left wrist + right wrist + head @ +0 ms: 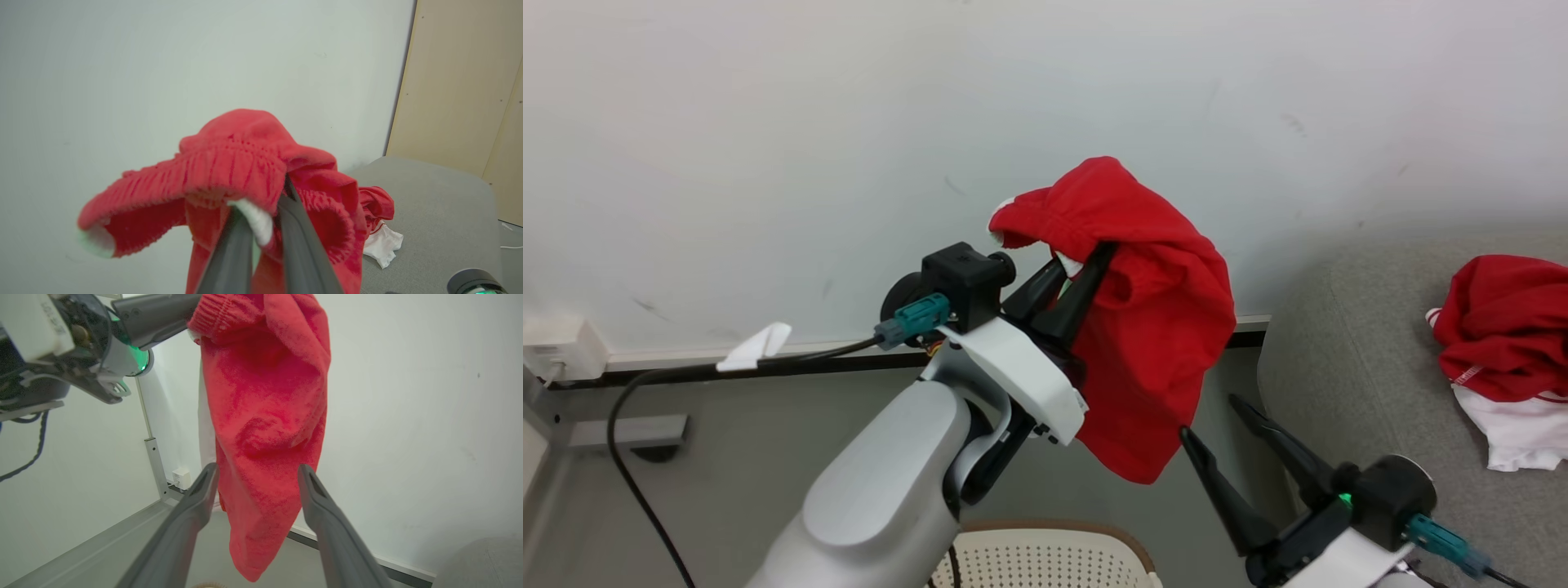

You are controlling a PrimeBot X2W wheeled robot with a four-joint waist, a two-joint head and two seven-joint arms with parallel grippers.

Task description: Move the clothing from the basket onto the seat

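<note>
A red garment of the clothing [1152, 327] hangs in the air in front of the white wall, draped over my left gripper [1082, 257], which is shut on its ribbed waistband [233, 171]. The cloth's lower end dangles above the basket [1045, 559], whose cream perforated rim shows at the bottom edge. My right gripper [1213, 420] stands open below and right of the hanging cloth, empty; in its wrist view the garment [269, 416] hangs beyond its fingers. More red and white clothing [1507, 351] lies on the grey seat [1347, 359] at the right.
A white wall fills the background, with a baseboard and a black cable [629, 408] at the left. A white wall socket box [556, 347] sits at the far left. A beige panel [461, 81] stands behind the seat.
</note>
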